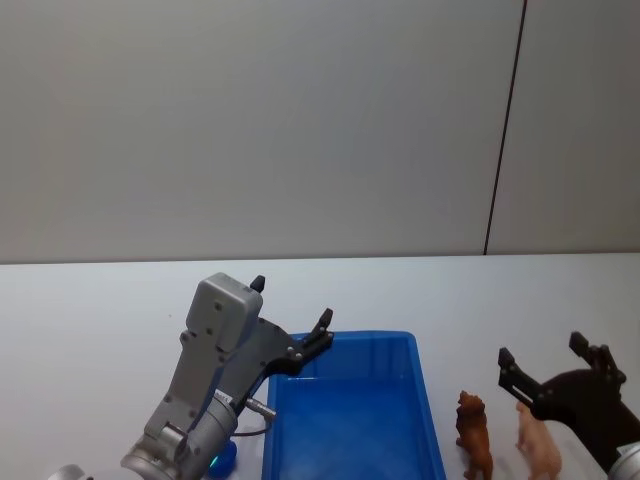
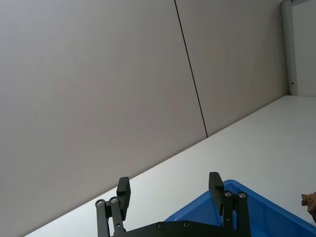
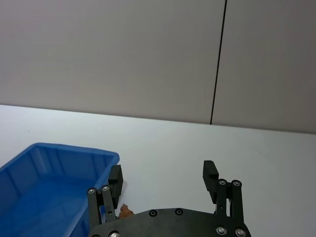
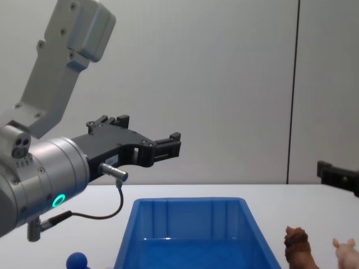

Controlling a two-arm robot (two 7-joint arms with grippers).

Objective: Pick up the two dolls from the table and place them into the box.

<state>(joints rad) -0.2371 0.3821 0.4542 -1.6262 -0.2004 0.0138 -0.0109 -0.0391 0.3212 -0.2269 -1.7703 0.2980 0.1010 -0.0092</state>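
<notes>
Two dolls stand on the white table (image 1: pixel 100 320) just right of the box: a reddish-brown lion (image 1: pixel 475 437) (image 4: pixel 297 247) and a pale pink pig (image 1: pixel 538 447) (image 4: pixel 347 253). The blue box (image 1: pixel 425 400) (image 4: pixel 190 200) (image 3: pixel 49 153) sits in front of me, with nothing visible inside it. My right gripper (image 1: pixel 541 350) (image 3: pixel 163 175) hovers open just above and behind the dolls; the lion's head (image 3: pixel 125 211) peeks out by its left finger. My left gripper (image 1: pixel 291 301) (image 2: pixel 169 186) (image 4: pixel 148 130) is raised over the box's far left corner, open and empty.
A small blue ball (image 1: pixel 225 460) (image 4: pixel 77 260) lies on the table left of the box, under my left arm. A plain grey wall with a dark vertical seam (image 1: pixel 505 130) stands behind the table. White tabletop stretches behind the box.
</notes>
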